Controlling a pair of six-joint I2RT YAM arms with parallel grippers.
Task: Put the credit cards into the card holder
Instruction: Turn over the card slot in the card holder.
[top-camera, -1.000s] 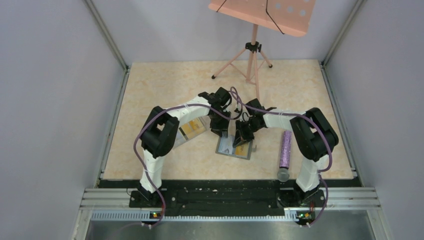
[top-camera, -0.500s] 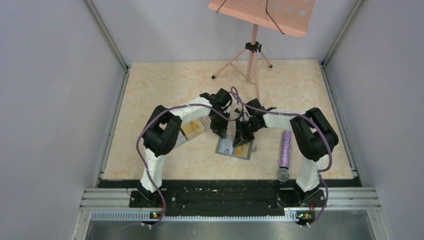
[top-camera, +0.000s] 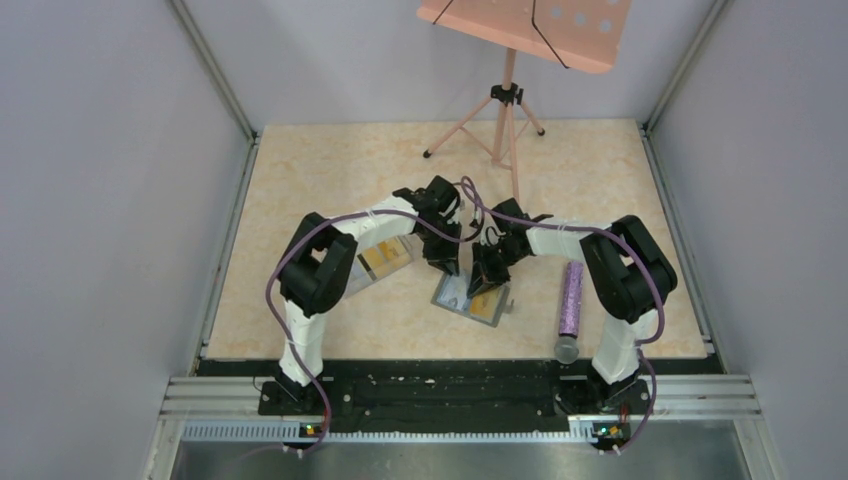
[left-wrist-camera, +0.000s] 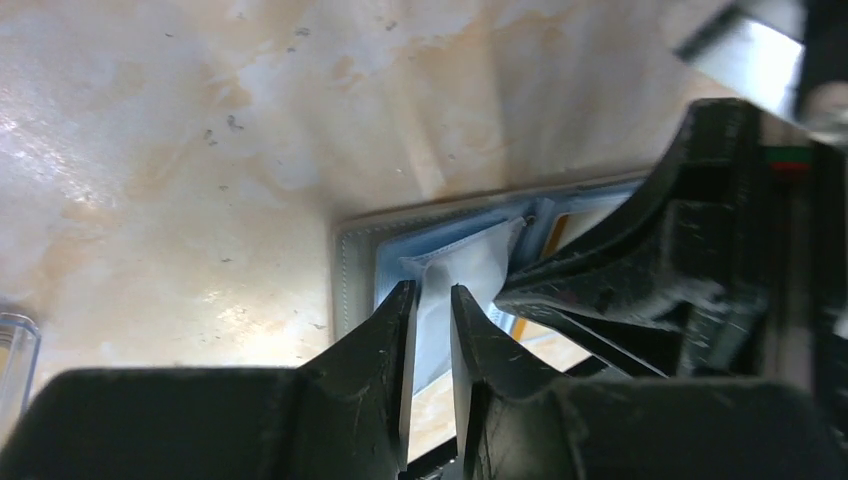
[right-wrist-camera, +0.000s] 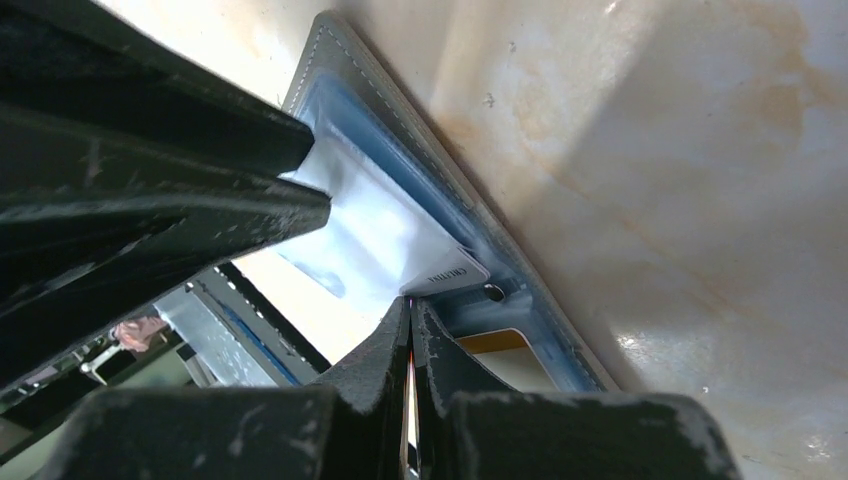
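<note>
Card holder (top-camera: 470, 297) w/ 1 whitish card (left-wrist-camera: 455, 285) between left tool's part-open fingers, right tool (right-wrist-camera: 411, 315) pinched closed

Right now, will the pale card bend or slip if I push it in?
The pale card looks thin yet flat: probably stiff, flexing slightly. Its glossy face may slip in the left gripper. The open card holder looks light, so it might slide.

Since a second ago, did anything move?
A little. The left claw shifted slightly toward the open card holder and now has its part-open fingers around a whitish card over it. The right claw stayed shut at the holder. The purple tube and clear box stayed put.
</note>
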